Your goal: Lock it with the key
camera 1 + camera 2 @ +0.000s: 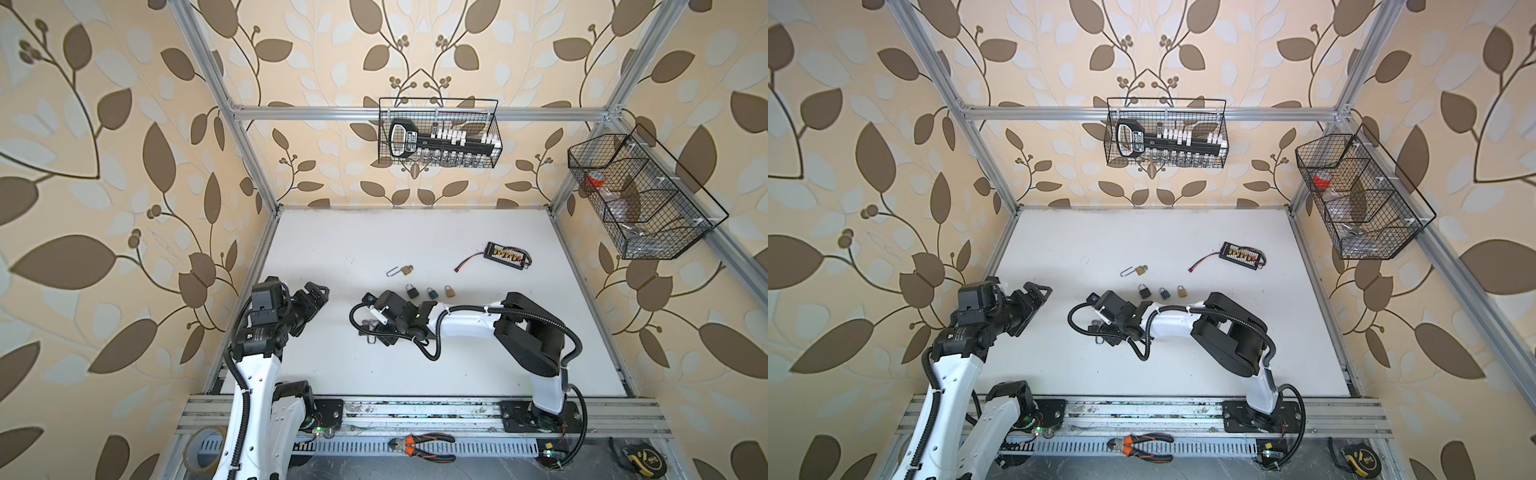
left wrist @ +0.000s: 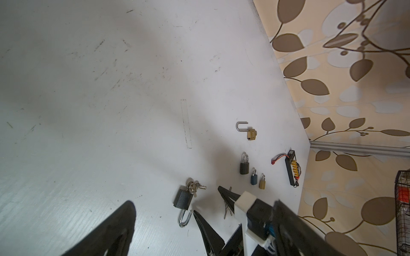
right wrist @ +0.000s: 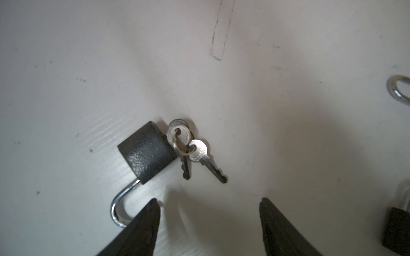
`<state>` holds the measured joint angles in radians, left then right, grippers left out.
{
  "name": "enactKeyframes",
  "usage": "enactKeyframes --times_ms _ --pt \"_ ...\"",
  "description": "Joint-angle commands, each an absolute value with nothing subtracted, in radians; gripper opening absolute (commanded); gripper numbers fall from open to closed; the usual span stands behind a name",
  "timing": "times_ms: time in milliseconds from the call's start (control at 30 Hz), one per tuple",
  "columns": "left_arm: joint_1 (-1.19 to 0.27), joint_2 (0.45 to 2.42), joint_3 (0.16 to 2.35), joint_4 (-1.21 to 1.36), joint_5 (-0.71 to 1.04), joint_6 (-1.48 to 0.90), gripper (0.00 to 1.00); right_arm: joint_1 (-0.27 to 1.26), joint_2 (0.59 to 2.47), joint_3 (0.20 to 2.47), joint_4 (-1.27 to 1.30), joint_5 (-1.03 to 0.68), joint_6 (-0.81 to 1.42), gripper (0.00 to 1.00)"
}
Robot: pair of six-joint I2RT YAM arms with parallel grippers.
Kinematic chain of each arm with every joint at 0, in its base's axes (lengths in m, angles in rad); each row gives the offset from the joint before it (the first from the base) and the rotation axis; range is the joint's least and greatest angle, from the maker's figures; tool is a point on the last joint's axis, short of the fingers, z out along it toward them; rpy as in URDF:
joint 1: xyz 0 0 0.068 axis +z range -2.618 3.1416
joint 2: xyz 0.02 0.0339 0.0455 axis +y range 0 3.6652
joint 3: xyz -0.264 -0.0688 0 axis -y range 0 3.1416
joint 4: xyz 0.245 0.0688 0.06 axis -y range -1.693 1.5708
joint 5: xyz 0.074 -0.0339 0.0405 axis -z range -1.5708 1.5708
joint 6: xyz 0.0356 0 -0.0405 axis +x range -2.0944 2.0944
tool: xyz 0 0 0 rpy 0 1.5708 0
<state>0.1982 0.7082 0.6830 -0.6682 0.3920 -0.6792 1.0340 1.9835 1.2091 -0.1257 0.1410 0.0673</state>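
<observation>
In both top views the right arm reaches across the white bench [image 1: 415, 232] and bends its wrist down over the black padlock [image 1: 369, 341]. The shackle and the keys show beneath it, and the right tool is hidden there. The left tool [image 1: 319, 291] hangs spread and empty, well apart, near the bench's left edge. Farther back lie a row of three shut padlocks [image 1: 431, 293], an open brass padlock [image 1: 404, 271] and a connector board [image 1: 505, 253]. Leaf wallpaper, an aluminium frame and wire baskets [image 1: 440, 133] close the cell in, and pliers [image 1: 424, 446] lie on the front rail.

The left wrist view shows the padlock flat on the scuffed bench, with its shackle swung out of the body. The keys [image 2: 193, 188] are bunched at its base end.

In the right wrist view the right tool [image 3: 209, 200] stands spread and pinches nothing. One fingertip is over the shackle's bow and the other is over bare bench. One key head sits against the lock's base, but I cannot tell whether it is inserted. Two more keys lie loose on the ring.

By my reading this is the approach, and locking itself has not begun. The next move calls for a narrow, well-centred grip on either the body or the key head, clear of the loose keys. The shackle's free leg must then be swung over its hole and pressed home, probably with the left tool steadying the body.
</observation>
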Motion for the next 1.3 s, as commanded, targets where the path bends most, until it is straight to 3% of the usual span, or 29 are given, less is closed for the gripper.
enactKeyframes --times_ms 0,200,400,733,933,1267 --pt "0.207 0.696 0.703 -0.672 0.423 -0.667 0.95 1.034 2.009 1.238 -0.158 0.212 0.078 0.70" --pt "0.209 0.691 0.715 -0.684 0.413 -0.666 0.95 1.035 2.024 1.247 -0.181 0.190 0.062 0.70" --pt "0.224 0.698 0.750 -0.688 0.408 -0.666 0.95 1.046 2.035 1.233 -0.181 0.068 0.011 0.81" --pt "0.224 0.702 0.773 -0.705 0.413 -0.659 0.94 1.051 2.175 1.372 -0.180 0.115 0.004 0.85" --pt "0.225 0.692 0.790 -0.729 0.400 -0.644 0.94 1.038 2.219 1.416 -0.195 0.101 -0.019 0.79" --pt "0.225 0.713 0.776 -0.695 0.435 -0.655 0.94 1.026 2.191 1.369 -0.197 -0.037 -0.038 0.57"
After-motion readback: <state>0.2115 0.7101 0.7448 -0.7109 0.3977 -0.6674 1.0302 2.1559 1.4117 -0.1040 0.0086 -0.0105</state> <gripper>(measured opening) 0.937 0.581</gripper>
